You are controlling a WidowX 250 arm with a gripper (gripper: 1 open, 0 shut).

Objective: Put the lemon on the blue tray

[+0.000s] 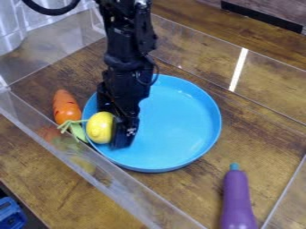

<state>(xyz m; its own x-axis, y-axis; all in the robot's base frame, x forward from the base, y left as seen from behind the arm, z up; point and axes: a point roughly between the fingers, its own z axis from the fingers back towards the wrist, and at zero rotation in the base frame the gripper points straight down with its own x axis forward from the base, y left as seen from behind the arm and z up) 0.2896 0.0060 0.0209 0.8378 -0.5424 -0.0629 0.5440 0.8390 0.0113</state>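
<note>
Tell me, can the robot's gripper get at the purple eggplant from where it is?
Probably yes. The eggplant lies alone on the wooden table, nothing on top, and the gripper would only need to cross the blue tray.

The gripper [111, 128] covers the blue tray's [191, 125] left rim and part of the lemon [100, 127]; the jaw gap cannot be read, and the eggplant [238, 204] runs off the bottom edge
</note>
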